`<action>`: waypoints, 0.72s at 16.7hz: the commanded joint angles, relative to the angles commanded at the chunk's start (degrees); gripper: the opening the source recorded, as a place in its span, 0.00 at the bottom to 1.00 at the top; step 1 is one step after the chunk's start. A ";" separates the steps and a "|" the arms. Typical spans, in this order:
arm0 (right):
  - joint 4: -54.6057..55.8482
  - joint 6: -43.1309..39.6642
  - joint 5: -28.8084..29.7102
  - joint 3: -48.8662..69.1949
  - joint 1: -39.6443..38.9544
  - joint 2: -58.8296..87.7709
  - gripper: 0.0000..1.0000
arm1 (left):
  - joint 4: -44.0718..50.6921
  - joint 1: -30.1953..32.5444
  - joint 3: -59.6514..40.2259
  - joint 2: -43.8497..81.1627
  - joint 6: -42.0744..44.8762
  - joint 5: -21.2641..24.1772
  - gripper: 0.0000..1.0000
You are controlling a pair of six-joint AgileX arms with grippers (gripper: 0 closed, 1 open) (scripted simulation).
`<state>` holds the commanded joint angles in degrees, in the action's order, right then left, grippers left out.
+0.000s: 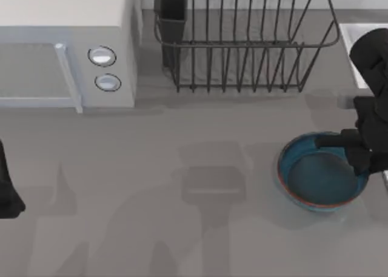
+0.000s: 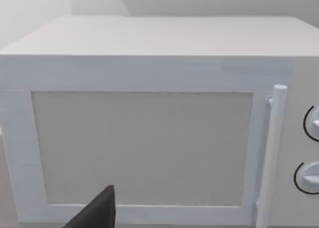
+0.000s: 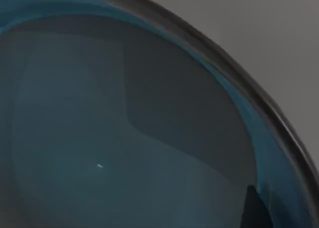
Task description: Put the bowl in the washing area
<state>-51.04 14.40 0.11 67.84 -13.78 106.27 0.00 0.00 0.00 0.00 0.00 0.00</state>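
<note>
- Bowl: blue glaze, reddish-brown rim, upright on the table at the right side, in front of the rack's right end. Nothing in it that I can see.
- Washing area: pale basin with a raised rim, at the far right corner, just right of the rack. It lies beyond the bowl, close beside it, with only a narrow strip of table between.
- Right gripper: my right arm reaches in from the right edge and sits over the bowl's right and far rim. One dark finger lies across the far inside of the bowl. The right wrist view looks straight into the bowl, rim curving close by, a dark fingertip at the inner wall.
- Right gripper state: I cannot tell whether the fingers are apart or clamped on the rim; I judge a rim grasp is in hand, not confirmed.
- Key relation: the right arm is the nearer one by far. From the gripper the sink lies away toward the far right, so the carry should run up that edge, clear of the rack.
- Left gripper: parked at the left edge, facing the microwave; finger state unclear.
- Risk, my judgement: a shallow rim hold could tilt the bowl on lifting.
</note>
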 joint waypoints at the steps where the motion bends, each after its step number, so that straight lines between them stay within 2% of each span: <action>1: -2.59 0.01 0.00 2.21 0.03 -0.41 0.00 | 0.00 0.00 0.00 0.00 0.00 0.00 1.00; 7: -23.87 -0.13 -0.01 17.29 0.34 -4.37 0.00 | 0.00 0.00 0.00 0.00 0.00 0.00 1.00; 12: -29.28 -0.31 -0.02 22.31 0.47 -6.55 0.00 | 0.00 0.00 0.00 0.00 0.00 0.00 1.00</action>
<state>-80.32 14.09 0.09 90.15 -13.31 99.72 0.00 0.00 0.00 0.00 0.00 0.00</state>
